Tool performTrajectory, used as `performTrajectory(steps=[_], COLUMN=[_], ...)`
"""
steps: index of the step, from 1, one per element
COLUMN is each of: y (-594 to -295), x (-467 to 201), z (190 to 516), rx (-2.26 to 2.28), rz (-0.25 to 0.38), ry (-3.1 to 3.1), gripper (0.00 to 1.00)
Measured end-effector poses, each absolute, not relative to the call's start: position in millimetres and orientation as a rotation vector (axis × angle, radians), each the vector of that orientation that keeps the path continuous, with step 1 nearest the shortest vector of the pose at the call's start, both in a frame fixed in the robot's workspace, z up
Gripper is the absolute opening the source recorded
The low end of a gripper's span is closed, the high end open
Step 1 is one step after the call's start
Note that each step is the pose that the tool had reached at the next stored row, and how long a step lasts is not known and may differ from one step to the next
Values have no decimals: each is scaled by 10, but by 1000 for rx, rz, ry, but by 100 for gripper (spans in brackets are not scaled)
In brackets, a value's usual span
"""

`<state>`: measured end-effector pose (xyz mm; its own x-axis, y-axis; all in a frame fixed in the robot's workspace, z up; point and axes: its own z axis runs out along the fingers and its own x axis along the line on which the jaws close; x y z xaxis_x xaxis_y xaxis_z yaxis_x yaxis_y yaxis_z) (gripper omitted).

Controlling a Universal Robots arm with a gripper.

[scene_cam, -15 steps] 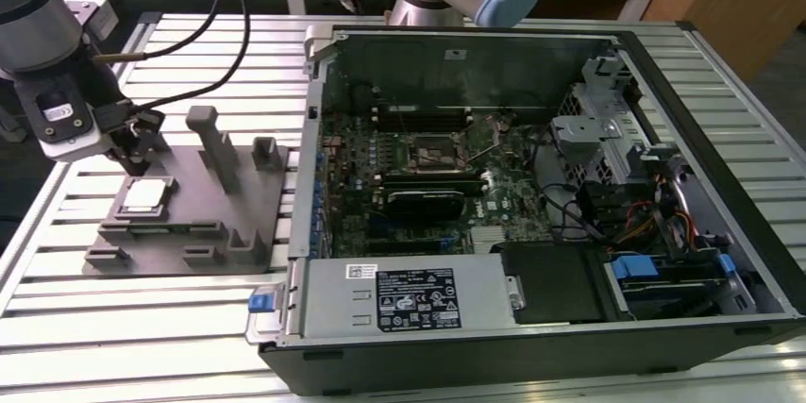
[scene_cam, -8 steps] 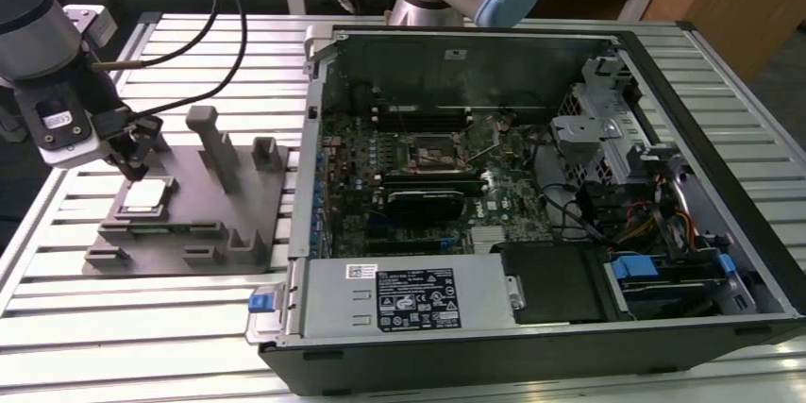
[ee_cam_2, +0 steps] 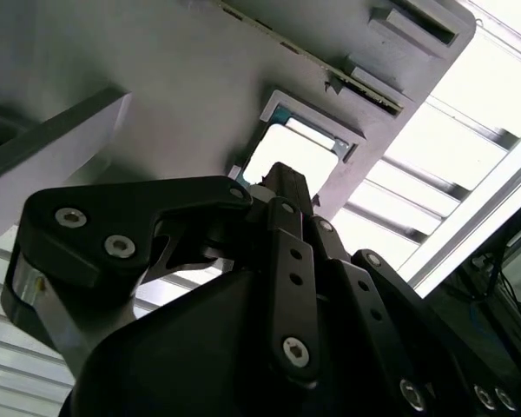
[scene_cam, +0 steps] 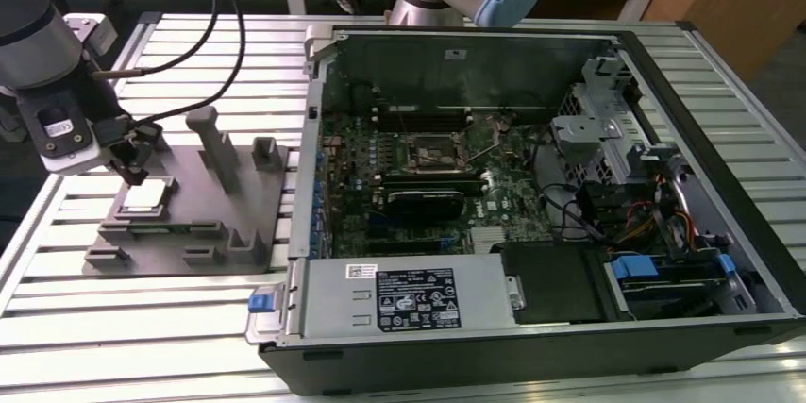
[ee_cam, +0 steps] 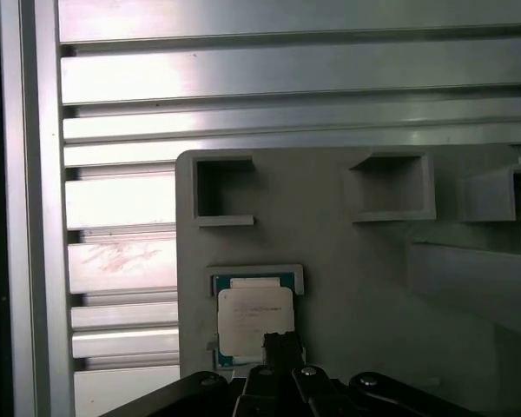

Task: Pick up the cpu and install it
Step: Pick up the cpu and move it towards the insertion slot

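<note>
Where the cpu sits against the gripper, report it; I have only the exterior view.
Observer: In the first wrist view the cpu lies flat inside a framed pocket of the grey fixture plate, square to the frame.
Operator: Give me the gripper's position over it.
Observer: The gripper tip overlaps one edge of the cpu, off its middle. Whether it touches cannot be judged.
Operator: Check that against the other wrist camera.
Observer: In the second wrist view the gripper tip stands against the bright cpu, with the pocket frame visible around the chip.
</note>
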<state>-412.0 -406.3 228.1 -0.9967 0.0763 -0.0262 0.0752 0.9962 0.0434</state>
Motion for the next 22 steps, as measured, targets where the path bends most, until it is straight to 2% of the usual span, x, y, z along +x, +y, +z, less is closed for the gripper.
performTrajectory(steps=[22], y=[-4065], x=[-4160], z=[2045], rx=[118], rz=[48], ry=[3112], gripper=[11])
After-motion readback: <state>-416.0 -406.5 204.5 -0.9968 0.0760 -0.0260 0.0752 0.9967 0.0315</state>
